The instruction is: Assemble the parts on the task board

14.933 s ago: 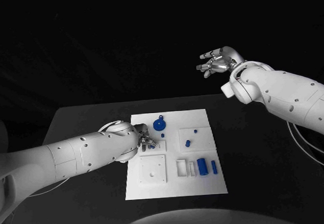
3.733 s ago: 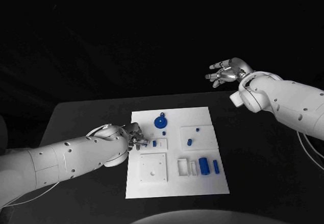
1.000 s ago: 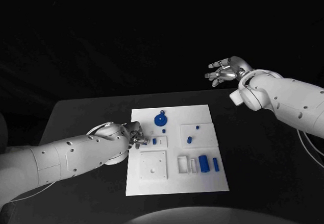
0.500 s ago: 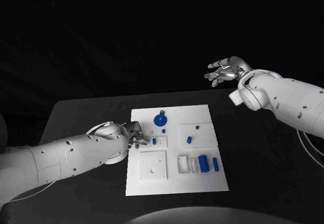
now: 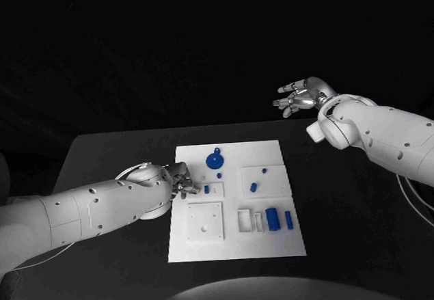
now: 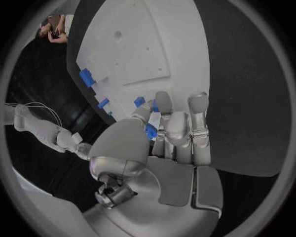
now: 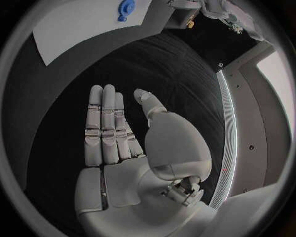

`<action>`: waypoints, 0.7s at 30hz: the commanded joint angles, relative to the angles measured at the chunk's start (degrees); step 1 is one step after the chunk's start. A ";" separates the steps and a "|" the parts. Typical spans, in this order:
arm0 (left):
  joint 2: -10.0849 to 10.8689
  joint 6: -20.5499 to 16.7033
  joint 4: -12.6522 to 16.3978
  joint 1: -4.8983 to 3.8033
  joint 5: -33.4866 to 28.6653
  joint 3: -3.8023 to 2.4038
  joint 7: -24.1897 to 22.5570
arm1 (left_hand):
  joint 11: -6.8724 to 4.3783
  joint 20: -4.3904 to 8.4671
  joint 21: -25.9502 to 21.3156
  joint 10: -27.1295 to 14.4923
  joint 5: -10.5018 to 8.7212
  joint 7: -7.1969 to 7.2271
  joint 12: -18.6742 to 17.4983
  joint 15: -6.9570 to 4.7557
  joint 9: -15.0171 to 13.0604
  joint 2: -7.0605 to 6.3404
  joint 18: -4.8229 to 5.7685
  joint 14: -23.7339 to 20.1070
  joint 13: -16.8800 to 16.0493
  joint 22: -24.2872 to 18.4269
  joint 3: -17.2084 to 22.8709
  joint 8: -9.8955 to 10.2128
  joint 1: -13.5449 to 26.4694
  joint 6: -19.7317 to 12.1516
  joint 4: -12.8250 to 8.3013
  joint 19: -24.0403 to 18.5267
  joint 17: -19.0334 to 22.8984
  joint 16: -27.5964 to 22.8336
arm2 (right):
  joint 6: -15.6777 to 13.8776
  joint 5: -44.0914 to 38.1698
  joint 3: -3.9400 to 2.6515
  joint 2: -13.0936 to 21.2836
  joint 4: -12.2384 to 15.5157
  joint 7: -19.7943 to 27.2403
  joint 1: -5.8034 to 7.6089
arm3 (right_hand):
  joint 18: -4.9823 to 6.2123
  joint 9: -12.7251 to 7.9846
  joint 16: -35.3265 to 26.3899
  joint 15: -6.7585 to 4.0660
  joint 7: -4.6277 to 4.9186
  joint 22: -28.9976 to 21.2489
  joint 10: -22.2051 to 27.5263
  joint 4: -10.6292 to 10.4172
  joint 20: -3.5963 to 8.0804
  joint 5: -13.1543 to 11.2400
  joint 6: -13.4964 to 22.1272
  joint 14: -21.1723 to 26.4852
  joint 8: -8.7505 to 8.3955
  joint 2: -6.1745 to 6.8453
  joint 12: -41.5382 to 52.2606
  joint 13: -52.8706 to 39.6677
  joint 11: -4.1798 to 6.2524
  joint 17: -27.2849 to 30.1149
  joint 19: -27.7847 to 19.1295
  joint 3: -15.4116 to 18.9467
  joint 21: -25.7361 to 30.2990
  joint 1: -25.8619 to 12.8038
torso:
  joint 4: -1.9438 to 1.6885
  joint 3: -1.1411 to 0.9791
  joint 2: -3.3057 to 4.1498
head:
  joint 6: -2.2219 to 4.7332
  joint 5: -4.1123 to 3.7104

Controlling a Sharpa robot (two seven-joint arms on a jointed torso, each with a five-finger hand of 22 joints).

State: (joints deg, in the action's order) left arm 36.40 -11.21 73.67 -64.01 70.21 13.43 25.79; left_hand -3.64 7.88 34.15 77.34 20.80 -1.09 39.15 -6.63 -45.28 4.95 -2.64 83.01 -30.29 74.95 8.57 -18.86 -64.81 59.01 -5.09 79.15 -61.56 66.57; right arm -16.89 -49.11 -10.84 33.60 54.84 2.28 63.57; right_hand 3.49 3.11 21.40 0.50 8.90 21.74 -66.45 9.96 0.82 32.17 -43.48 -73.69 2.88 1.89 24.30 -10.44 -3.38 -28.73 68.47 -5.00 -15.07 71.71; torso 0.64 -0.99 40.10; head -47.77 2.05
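Note:
The white task board (image 5: 237, 247) lies in the middle of the black table. My left hand (image 5: 183, 183) is at the board's left edge, and in the left wrist view this hand (image 6: 175, 129) pinches a small blue part (image 6: 150, 131) between thumb and fingers above the board (image 6: 123, 34). A round blue disc (image 5: 215, 160) with a tab lies at the board's far end. Small blue pieces (image 5: 254, 187) stand in a square block. A blue cylinder (image 5: 272, 219) lies near the right front. My right hand (image 5: 298, 97) hangs raised beyond the table's far right, fingers apart and empty (image 7: 114, 133).
A white square block with small holes (image 5: 205, 222) sits at the board's front left. Narrow white slots (image 5: 244, 221) lie beside the blue cylinder. Black table surface (image 5: 109, 163) surrounds the board on all sides. My right arm (image 5: 395, 146) reaches over the table's right edge.
Over the last second nothing has visibly moved. Compared with the oldest frame, my right hand hangs a little lower and my left hand stays at the board's left edge.

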 commanded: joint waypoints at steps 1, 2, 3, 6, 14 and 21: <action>-0.13 1.66 -0.26 0.39 -0.25 0.29 0.25 | -0.31 -0.05 -0.24 -0.06 -0.12 1.30 0.05 0.03 5.63 -0.48 0.44 0.27 -0.08 2.13 -0.12 -0.42 0.47 1.33 0.77 0.44 0.05 0.00 | 0.47 0.10 -0.03 -0.05 -0.04 0.05 -0.03 | -0.29 0.00 0.02 -0.09 0.14 -0.26 0.31 0.13 -0.03 0.17 0.12 0.24 0.19 -0.26 0.16 0.05 0.08 0.10 -0.46 -0.08 -0.24 -0.56 | 0.02 0.00 0.00 | -0.05 -0.06; -0.13 1.64 -0.29 0.39 -0.25 0.29 0.25 | -0.32 -0.04 -0.22 -0.08 -0.11 1.34 0.05 0.01 5.63 -0.64 0.45 0.27 -0.09 2.13 -0.25 -0.50 0.61 1.35 0.89 0.45 0.05 0.00 | 0.47 0.10 -0.03 -0.04 -0.04 0.05 -0.03 | -0.29 0.00 0.02 -0.09 0.14 -0.26 0.31 0.13 -0.03 0.17 0.12 0.24 0.19 -0.26 0.16 0.05 0.08 0.10 -0.46 -0.08 -0.24 -0.56 | 0.02 -0.01 0.00 | -0.05 -0.06; -0.14 1.62 -0.33 0.39 -0.26 0.29 0.25 | -0.32 -0.04 -0.22 -0.08 -0.11 1.34 0.06 0.01 5.63 -0.66 0.45 0.27 -0.09 2.13 -0.28 -0.51 0.65 1.35 0.93 0.45 0.05 0.00 | 0.47 0.10 -0.03 -0.04 -0.05 0.04 -0.03 | -0.29 0.00 0.02 -0.09 0.14 -0.26 0.31 0.13 -0.03 0.17 0.12 0.24 0.19 -0.26 0.16 0.05 0.08 0.10 -0.46 -0.08 -0.24 -0.56 | 0.00 -0.01 0.01 | -0.03 -0.08; -0.15 1.56 -0.46 0.39 -0.28 0.29 0.27 | -0.35 -0.01 -0.20 -0.08 -0.05 1.39 0.07 -0.02 5.62 -0.79 0.46 0.27 -0.10 2.14 -0.48 -0.65 0.98 1.37 1.30 0.48 0.05 0.01 | 0.43 0.10 -0.03 -0.02 -0.06 0.00 -0.04 | -0.30 -0.01 0.02 -0.09 0.13 -0.28 0.31 0.08 -0.04 0.21 0.17 0.23 0.18 -0.24 0.17 0.05 0.08 0.10 -0.46 -0.04 -0.24 -0.65 | 0.00 -0.04 0.01 | -0.04 -0.08; -0.23 1.38 -0.83 0.39 -0.37 0.29 0.69 | -0.36 0.04 -0.31 -0.12 -0.07 1.41 0.10 -0.06 5.68 -1.17 0.48 0.25 -0.13 2.12 -0.85 -0.88 1.29 1.31 2.04 0.50 0.04 0.01 | 0.37 0.10 -0.03 0.06 -0.08 -0.09 -0.04 | -0.30 0.00 0.05 -0.10 0.12 -0.37 0.32 0.01 -0.04 0.28 0.09 0.22 0.18 -0.25 0.20 0.03 0.09 0.08 -0.45 -0.01 -0.24 -0.69 | 0.04 -0.04 -0.02 | -0.07 -0.11; -0.34 1.41 -0.99 0.39 -0.47 0.29 0.84 | -0.38 0.05 -0.26 -0.12 -0.14 1.45 0.12 -0.07 5.69 -1.54 0.50 0.24 -0.15 2.14 -1.18 -1.03 1.37 1.36 2.39 0.53 0.06 -0.01 | 0.38 0.10 -0.03 0.05 -0.10 -0.11 -0.04 | -0.30 0.00 0.05 -0.10 0.12 -0.37 0.32 0.01 -0.04 0.28 0.09 0.22 0.18 -0.25 0.20 0.03 0.09 0.08 -0.45 -0.01 -0.24 -0.69 | 0.03 -0.03 0.00 | -0.06 -0.18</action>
State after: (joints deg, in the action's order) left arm 36.15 -11.23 72.88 -64.00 70.08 13.45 25.90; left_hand -3.70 7.88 34.15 77.28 20.80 0.37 39.15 -6.63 -41.35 3.83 -2.64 83.00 -30.38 74.93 7.34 -19.77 -63.69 60.65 -2.96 79.15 -61.56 66.56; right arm -16.87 -49.10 -10.84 33.66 54.76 2.22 63.54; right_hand 3.49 3.11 21.40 0.50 8.90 21.42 -66.45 9.96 0.82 32.17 -43.48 -73.69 2.88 1.66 24.30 -10.44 -3.38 -28.68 68.47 -5.00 -15.07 71.48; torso 0.66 -1.03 40.09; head -47.85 1.89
